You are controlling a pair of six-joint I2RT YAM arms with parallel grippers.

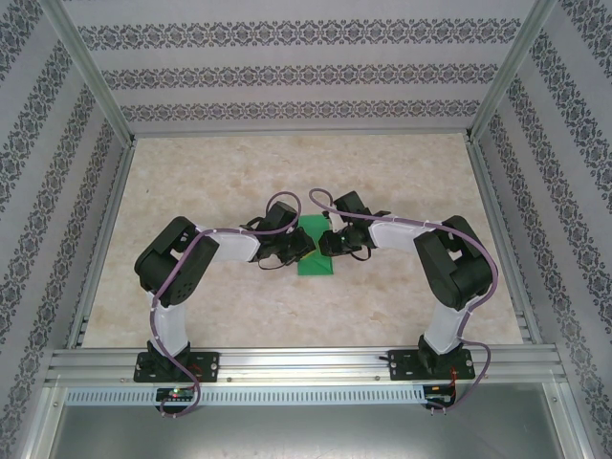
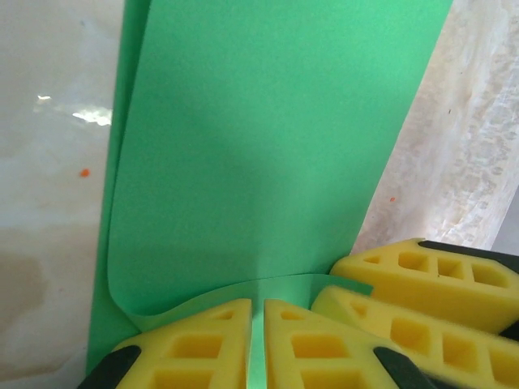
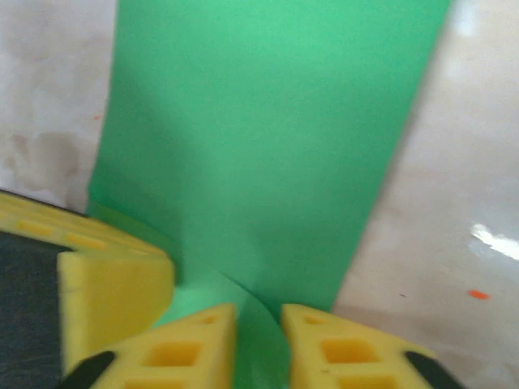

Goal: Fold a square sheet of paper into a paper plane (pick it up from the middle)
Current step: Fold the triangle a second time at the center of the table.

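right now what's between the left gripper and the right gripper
Just the square sheet of paper: in the top external view it spans the gap from the left gripper to the right gripper, nothing else there.

arms (image 1: 218, 247) (image 1: 406, 234) flank sheet (image 1: 316, 266), far tabletop (image 1: 287, 167) free

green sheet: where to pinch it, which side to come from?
The near end of the green sheet, where it curls up off the table in a soft bend: that raised lip can be pinched. Come in low from the arms' side; farther out it looks flat, hard to get under.
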